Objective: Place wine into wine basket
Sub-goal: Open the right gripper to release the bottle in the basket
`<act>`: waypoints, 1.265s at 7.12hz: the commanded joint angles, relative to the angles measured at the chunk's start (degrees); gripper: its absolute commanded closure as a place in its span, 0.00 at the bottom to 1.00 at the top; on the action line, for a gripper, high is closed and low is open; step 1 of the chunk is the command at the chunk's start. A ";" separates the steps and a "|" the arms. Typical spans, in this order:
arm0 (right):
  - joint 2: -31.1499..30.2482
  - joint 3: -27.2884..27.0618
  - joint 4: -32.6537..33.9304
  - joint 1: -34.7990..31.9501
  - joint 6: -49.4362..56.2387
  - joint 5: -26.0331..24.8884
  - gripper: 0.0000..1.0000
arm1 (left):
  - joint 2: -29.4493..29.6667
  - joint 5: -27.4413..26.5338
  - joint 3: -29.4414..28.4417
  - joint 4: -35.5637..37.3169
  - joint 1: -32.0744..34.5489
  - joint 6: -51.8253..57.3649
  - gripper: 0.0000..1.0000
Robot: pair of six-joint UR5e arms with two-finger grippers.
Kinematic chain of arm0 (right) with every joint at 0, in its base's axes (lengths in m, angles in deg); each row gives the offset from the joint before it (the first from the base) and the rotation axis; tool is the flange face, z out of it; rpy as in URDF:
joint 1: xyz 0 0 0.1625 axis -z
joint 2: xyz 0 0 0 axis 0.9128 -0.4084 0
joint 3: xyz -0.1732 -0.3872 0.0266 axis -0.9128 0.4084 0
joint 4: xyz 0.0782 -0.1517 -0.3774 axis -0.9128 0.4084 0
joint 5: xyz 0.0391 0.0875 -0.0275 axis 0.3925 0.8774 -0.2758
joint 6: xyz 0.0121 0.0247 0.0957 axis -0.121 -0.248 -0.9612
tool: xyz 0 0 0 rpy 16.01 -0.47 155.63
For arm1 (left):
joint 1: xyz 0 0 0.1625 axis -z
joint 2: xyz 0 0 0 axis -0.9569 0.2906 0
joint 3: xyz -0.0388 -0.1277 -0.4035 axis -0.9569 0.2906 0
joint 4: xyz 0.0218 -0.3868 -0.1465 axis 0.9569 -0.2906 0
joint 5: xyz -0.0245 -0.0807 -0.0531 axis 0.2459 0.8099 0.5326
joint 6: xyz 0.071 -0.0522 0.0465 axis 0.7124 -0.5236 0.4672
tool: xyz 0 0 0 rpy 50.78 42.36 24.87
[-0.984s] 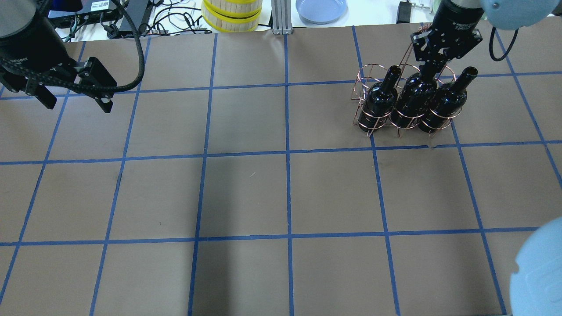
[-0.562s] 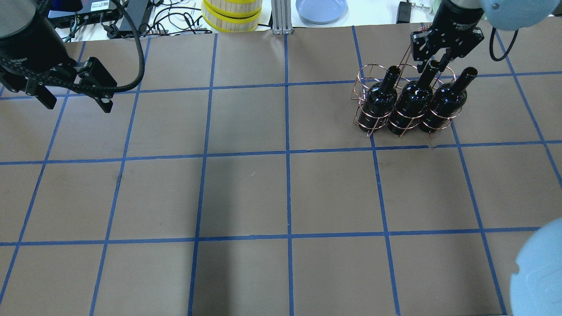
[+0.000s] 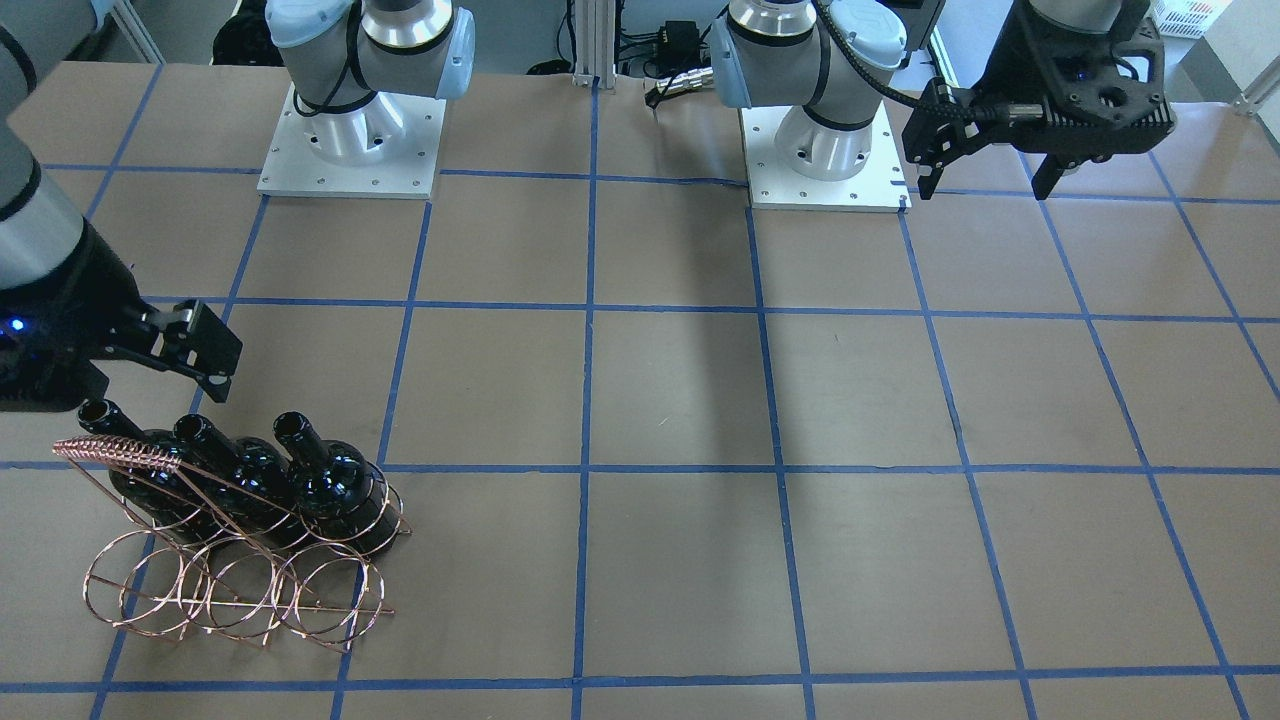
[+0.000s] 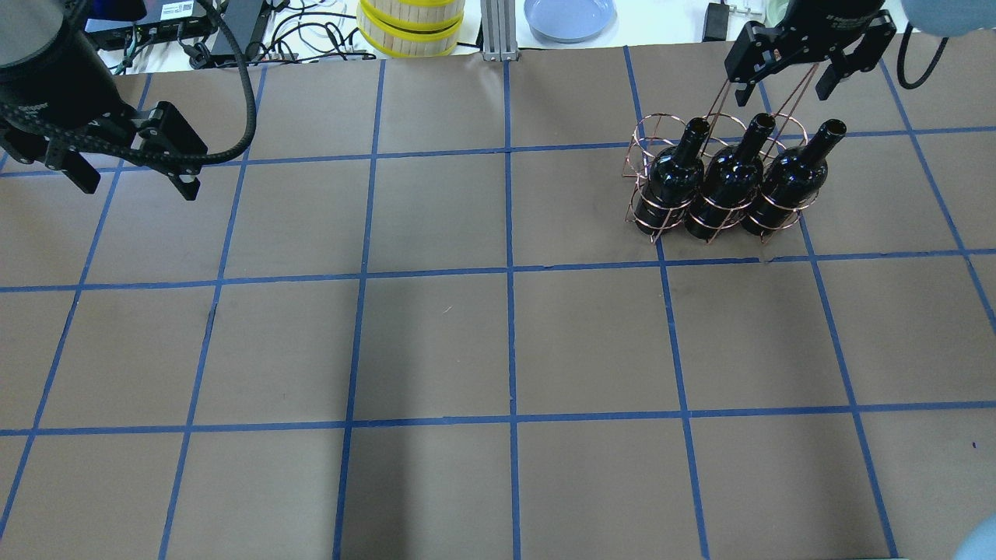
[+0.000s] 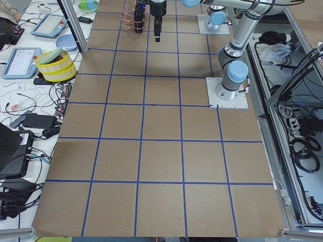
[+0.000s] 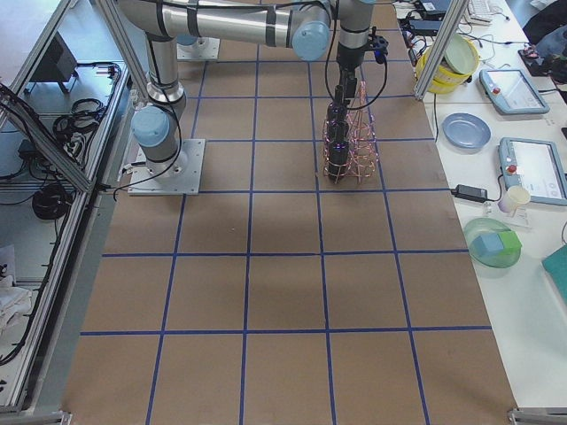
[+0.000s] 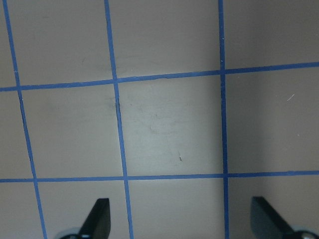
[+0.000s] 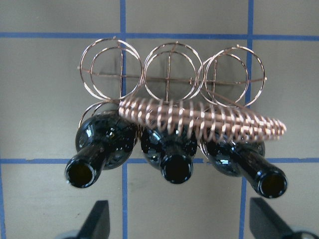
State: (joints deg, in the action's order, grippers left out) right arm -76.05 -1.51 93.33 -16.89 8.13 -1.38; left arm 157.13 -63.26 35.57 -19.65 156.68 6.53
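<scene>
Three glossy black wine bottles stand in the copper wire basket (image 4: 643, 137), filling the row of rings nearer the robot. The middle bottle (image 4: 728, 177) lies under my right gripper (image 4: 783, 84), which is open, empty and well above the necks. In the right wrist view the three bottle mouths sit below the coil-wrapped handle (image 8: 199, 119), only the middle one between my open fingers (image 8: 97, 219). The three far rings are empty. My left gripper (image 4: 138, 183) is open and empty over bare table at the far left, also in its wrist view (image 7: 179, 226).
Beyond the table's far edge stand a yellow-banded round container (image 4: 411, 23), a blue plate (image 4: 569, 15), an aluminium post (image 4: 498, 31) and cables. Both arm bases (image 3: 350, 150) sit at the robot's side of the brown, blue-taped table (image 4: 506, 350).
My right gripper was around the middle bottle's neck, then opened and drew up and away toward the far edge. The bottle stays in the basket. The left arm has not moved.
</scene>
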 commanded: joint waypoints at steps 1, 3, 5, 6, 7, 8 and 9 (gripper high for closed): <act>-9.18 0.05 -8.97 -2.62 -0.69 0.50 0.01 | 0.00 0.00 0.00 0.00 -0.08 0.01 0.00; -11.85 -0.21 -10.78 -5.62 -0.96 0.58 0.00 | 0.00 0.00 0.00 0.00 -0.08 0.01 0.00; -12.47 -0.30 -11.30 -5.98 -0.87 0.41 0.00 | 0.00 0.08 0.00 0.09 0.10 -0.34 0.00; -12.12 -0.39 -10.87 -7.63 -0.79 0.50 0.00 | 0.26 0.95 0.09 0.09 0.27 -1.73 0.00; -11.42 -0.82 -8.69 -10.78 -1.13 0.06 0.00 | 0.35 5.49 0.09 0.26 0.80 -6.80 0.00; -11.07 -1.35 -6.32 -11.25 -1.22 -0.12 0.00 | 0.79 7.27 0.09 0.61 2.54 -9.89 0.00; -11.07 -1.44 -6.12 -11.16 -1.31 -0.21 0.00 | 1.31 6.51 0.44 3.49 6.47 -10.62 0.00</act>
State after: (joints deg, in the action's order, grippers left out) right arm -87.31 -2.66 86.04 -27.56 6.94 -1.41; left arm 157.89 -57.24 35.76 -18.45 159.61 -1.99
